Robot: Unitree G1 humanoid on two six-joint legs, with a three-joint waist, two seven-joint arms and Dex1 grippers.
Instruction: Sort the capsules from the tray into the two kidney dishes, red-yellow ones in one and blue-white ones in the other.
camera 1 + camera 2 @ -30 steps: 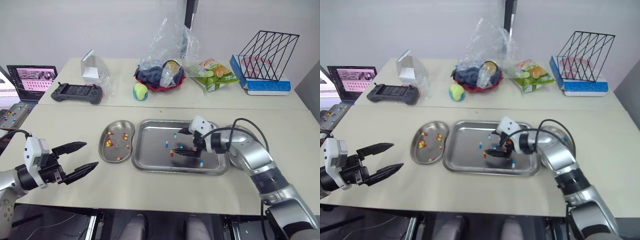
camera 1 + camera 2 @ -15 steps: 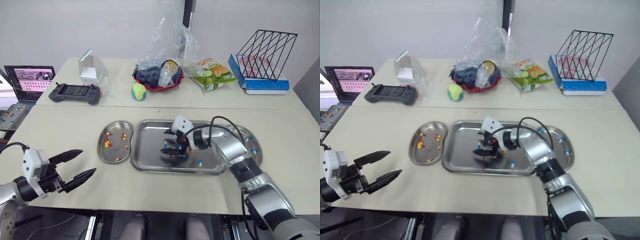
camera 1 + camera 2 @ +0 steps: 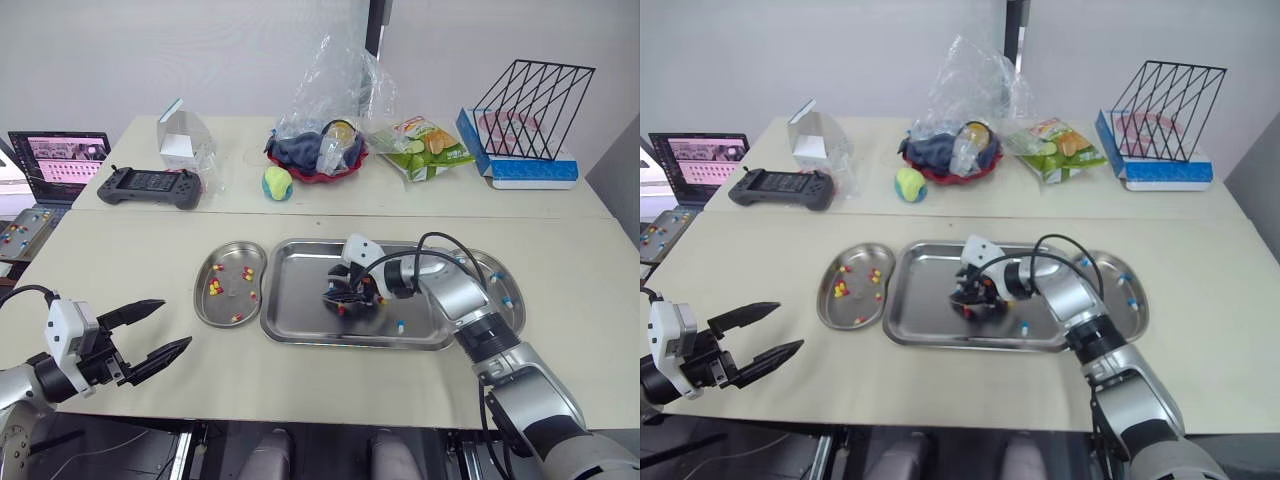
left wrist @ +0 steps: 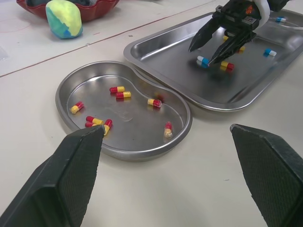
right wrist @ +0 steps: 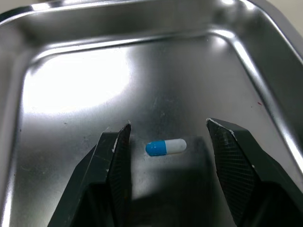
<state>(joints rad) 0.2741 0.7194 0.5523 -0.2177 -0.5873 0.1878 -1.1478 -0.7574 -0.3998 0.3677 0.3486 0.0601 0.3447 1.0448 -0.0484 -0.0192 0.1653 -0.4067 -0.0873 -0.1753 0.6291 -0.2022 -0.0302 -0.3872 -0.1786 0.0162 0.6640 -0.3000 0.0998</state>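
The pale beige table (image 3: 130,250) carries a rectangular stainless-steel tray (image 3: 300,300) at its near middle. A steel kidney dish lies on each side of the tray. The left kidney dish (image 4: 128,127) sits right against the tray's left rim. The right kidney dish (image 3: 512,315) lies at the tray's right end, partly hidden behind the robot's right arm.

The left claw (image 3: 175,322) hangs over the near left part of the table, well apart from both dishes. Its two black fingers are spread wide and hold nothing. The right claw (image 5: 166,124) is low inside the tray, left of the tray's centre, with its tips pointing down at the metal floor. Its fingers are parted moderately and straddle one capsule, which touches neither finger.

That capsule is the blue-white capsule (image 5: 165,147), lying flat on the tray floor crosswise between the two fingertips. A red-yellow capsule (image 4: 227,65) lies just beside it on the tray. A second blue-white capsule (image 4: 270,52) rests farther toward the tray's right end.

Several red-yellow capsules (image 4: 154,102) are scattered in the left kidney dish. A couple of blue-white ones (image 3: 505,298) lie in the right kidney dish.
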